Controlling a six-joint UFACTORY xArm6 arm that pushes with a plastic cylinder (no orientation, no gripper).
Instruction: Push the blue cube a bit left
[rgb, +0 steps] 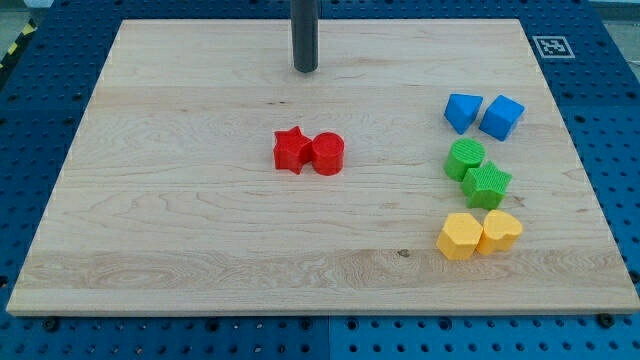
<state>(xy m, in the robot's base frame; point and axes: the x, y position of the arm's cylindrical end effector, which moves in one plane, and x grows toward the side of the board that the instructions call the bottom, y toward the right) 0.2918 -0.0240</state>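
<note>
The blue cube (502, 117) sits on the wooden board at the view's right, touching a blue wedge-like block (462, 111) on its left. My tip (305, 69) is near the view's top centre, far to the left of and a little above both blue blocks. It touches no block.
A red star (291, 150) and a red cylinder (327, 154) touch at the board's middle. A green cylinder (465, 159) and green star (487, 185) lie below the blue blocks. A yellow hexagon (460, 237) and yellow heart (500, 231) lie lower still. The board's right edge (572, 130) is close to the blue cube.
</note>
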